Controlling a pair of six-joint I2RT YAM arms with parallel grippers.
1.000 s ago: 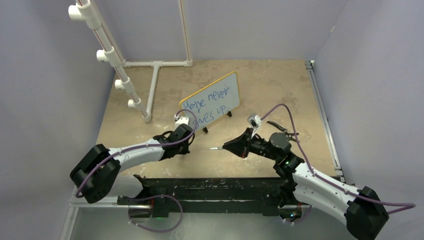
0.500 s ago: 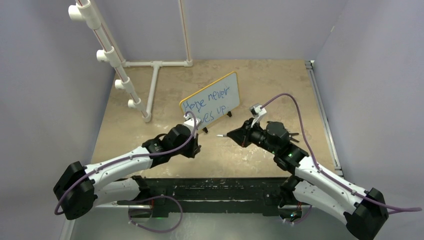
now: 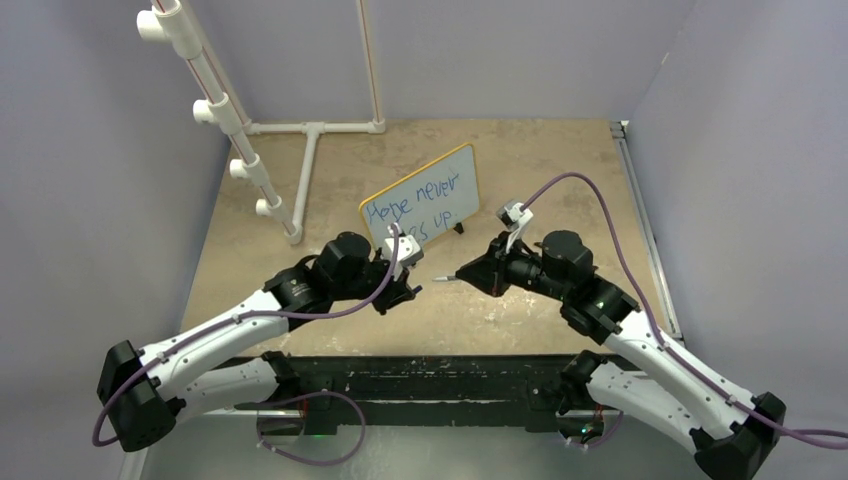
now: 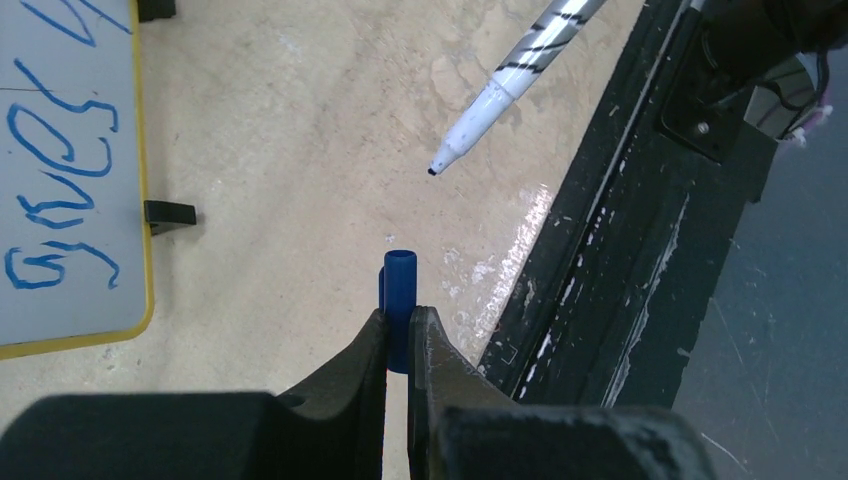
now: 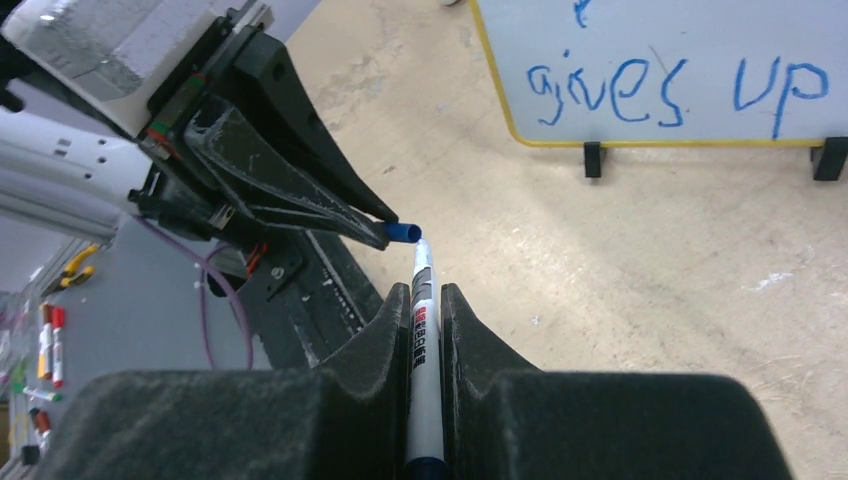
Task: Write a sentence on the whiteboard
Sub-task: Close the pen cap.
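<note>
Pinching a blue cap (image 4: 399, 290), the left fingers (image 4: 360, 365) are aiming its open end at the marker (image 5: 423, 300), which the right fingers (image 5: 475, 340) are clamping. The marker's long axis is pointing tip-first at the cap, just short of it. Behind them, the whiteboard (image 3: 464, 160) is standing on the desk (image 3: 540, 165), its sentence (image 3: 412, 200) reading "Hope never gives up"; the marker's red print is proving too small to read.

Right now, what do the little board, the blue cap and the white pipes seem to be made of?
Board: smooth white face carrying blue writing, likely coated; yellow rim looks plastic. Cap: smooth, evenly blue, probably moulded plastic. Pipes: matte white with bulky joints, likely plastic plumbing tube.
</note>
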